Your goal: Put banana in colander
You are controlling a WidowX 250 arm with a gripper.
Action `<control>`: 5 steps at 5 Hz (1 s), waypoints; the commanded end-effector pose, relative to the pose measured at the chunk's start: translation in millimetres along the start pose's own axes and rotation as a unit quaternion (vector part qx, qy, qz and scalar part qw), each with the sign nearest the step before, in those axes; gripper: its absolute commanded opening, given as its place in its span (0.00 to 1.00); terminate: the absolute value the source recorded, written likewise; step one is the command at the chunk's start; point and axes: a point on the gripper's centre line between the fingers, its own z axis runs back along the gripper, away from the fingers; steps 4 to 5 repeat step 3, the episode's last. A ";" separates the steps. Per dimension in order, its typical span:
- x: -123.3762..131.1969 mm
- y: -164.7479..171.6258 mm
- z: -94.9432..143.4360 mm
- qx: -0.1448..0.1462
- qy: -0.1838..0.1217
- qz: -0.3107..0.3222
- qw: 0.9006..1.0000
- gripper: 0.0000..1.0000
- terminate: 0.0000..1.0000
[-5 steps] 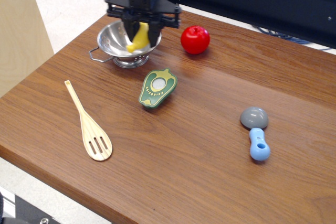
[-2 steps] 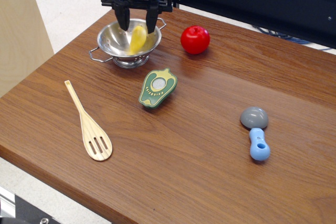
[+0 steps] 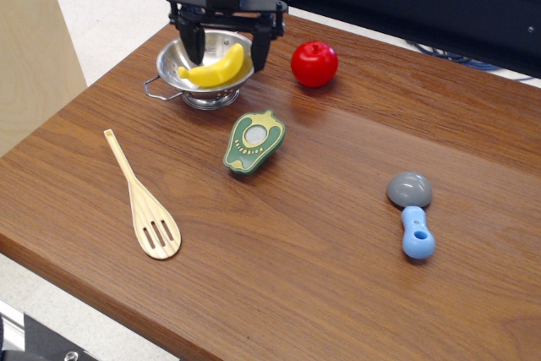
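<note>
The yellow banana [image 3: 212, 69] lies on its side inside the steel colander [image 3: 182, 88], which stands at the far left of the wooden table. My black gripper [image 3: 226, 46] hangs just above the colander with its two fingers spread wide. It holds nothing and does not touch the banana.
A red apple [image 3: 314, 63] sits right of the colander. A green avocado-half toy [image 3: 254, 141] lies in front of it. A slotted wooden spatula [image 3: 144, 202] lies at the front left. A grey and blue scoop [image 3: 412, 213] lies at the right.
The gripper let go of the banana, opened wider and stayed over the bowl. The banana dropped from upright between the fingers to lying flat in the colander.
</note>
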 end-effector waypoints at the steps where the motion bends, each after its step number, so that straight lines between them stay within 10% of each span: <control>1: -8.7 -6.1 51.1 -0.012 -0.057 -0.041 0.997 1.00 0.00; 2: -8.7 -6.1 51.1 -0.012 -0.057 -0.041 0.997 1.00 0.00; 3: -8.7 -6.1 51.1 -0.012 -0.057 -0.041 0.997 1.00 1.00; 5: -8.7 -6.1 51.1 -0.012 -0.057 -0.041 0.997 1.00 1.00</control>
